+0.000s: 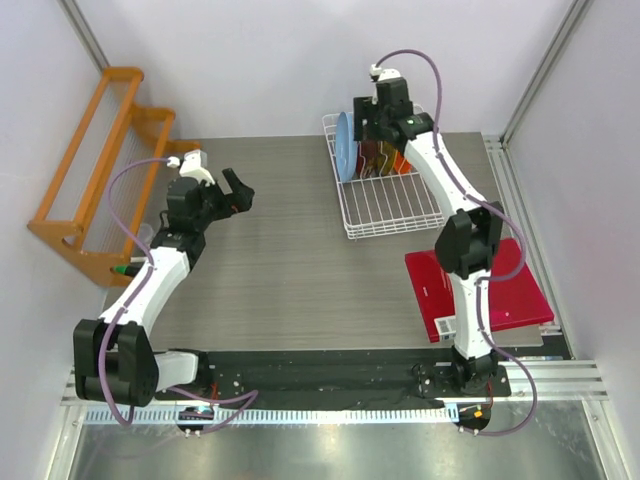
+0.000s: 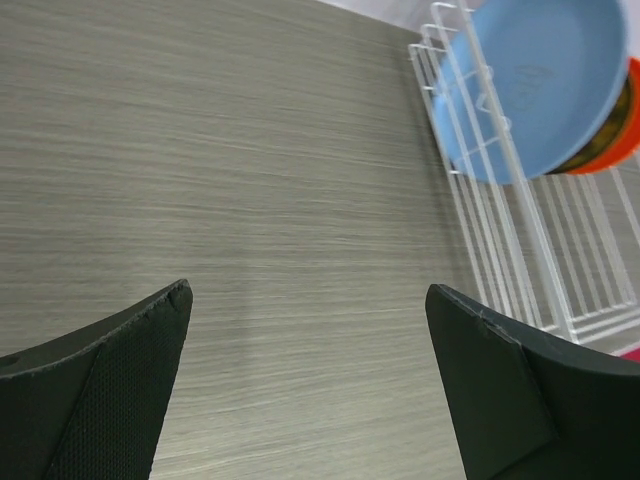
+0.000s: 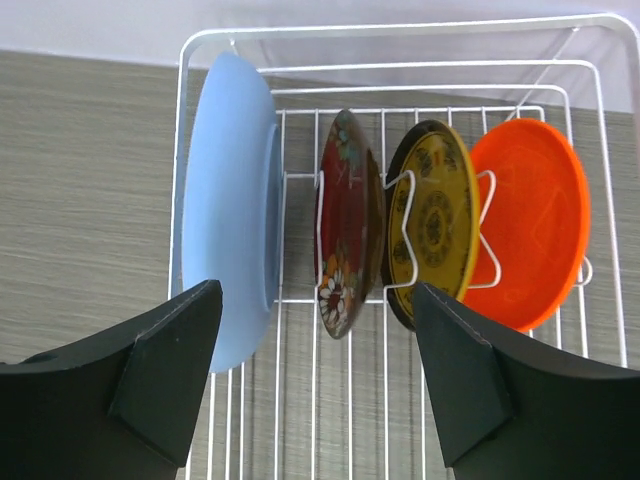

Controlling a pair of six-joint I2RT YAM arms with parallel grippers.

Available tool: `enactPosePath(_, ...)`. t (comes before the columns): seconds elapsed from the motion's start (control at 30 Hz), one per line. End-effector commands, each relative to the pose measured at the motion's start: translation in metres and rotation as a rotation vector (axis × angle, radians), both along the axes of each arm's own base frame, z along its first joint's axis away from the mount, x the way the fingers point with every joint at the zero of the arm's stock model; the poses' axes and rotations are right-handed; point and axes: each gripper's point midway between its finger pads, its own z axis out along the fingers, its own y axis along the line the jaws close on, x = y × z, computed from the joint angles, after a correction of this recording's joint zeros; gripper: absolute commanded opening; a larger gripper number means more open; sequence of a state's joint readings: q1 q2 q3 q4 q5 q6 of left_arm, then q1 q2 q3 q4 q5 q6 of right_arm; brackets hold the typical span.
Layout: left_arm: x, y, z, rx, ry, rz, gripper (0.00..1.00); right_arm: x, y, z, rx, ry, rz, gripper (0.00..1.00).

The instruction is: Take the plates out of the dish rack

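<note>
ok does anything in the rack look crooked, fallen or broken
Nothing stands out. The light blue plate, dark red floral plate, yellow plate and orange plate all stand on edge in the dish rack, none toppled. The left gripper and right gripper are open and empty.

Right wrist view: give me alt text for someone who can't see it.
Four round plates stand on edge in a white wire dish rack: from left, a large light blue plate, a dark red floral plate, a yellow patterned plate and an orange plate. The right arm's open black tool frames them.
</note>
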State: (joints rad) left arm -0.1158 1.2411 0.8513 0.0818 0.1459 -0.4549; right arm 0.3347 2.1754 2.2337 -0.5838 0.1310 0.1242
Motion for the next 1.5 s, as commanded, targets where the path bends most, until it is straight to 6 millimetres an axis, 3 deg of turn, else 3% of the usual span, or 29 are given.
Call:
enactPosePath(0.0,0.013,0.022,0.012,0.091,-0.05,0.131,0.99,0.0,0.017,0.028,-0.084,-0.068,0.002,0.83)
enactPosePath(0.2,0.015,0.025,0.004,0.117,-0.033,0.163,1.0,0.002,0.04,0.015,-0.148,-0.078,0.015,0.84)
enactPosePath(0.37,0.016,0.025,-0.003,0.113,-0.016,0.168,1.0,0.01,0.041,-0.004,-0.212,-0.073,-0.03,0.78)
enactPosePath(0.53,0.015,0.027,-0.006,0.115,-0.01,0.18,0.99,0.016,0.04,-0.022,-0.265,-0.069,-0.091,0.57)
enactPosePath(0.6,0.015,0.028,-0.007,0.121,-0.008,0.18,0.99,0.019,0.035,-0.024,-0.287,-0.081,-0.134,0.39)
enactPosePath(0.73,0.017,0.031,-0.011,0.133,0.0,0.195,0.99,0.021,0.036,-0.027,-0.329,-0.091,-0.134,0.19)
enactPosePath(0.77,0.017,0.031,-0.012,0.134,0.003,0.195,0.99,0.021,0.037,-0.025,-0.332,-0.098,-0.138,0.06)
enactPosePath(0.8,0.019,0.031,-0.013,0.134,0.005,0.196,1.0,0.021,0.038,-0.023,-0.336,-0.107,-0.14,0.02)
enactPosePath(0.87,0.019,0.031,-0.016,0.135,0.015,0.198,0.99,0.016,0.047,-0.018,-0.366,-0.125,-0.131,0.01)
enactPosePath(0.97,0.02,0.031,-0.017,0.134,0.019,0.2,0.99,0.01,0.057,0.004,-0.437,-0.2,-0.17,0.01)
enactPosePath(1.2,0.017,0.035,-0.018,0.158,0.036,0.21,0.99,-0.002,0.059,0.051,-0.511,-0.33,-0.293,0.01)
enactPosePath(1.47,0.017,0.027,-0.013,0.125,0.032,0.176,0.99,-0.024,0.034,0.098,-0.488,-0.379,-0.381,0.01)
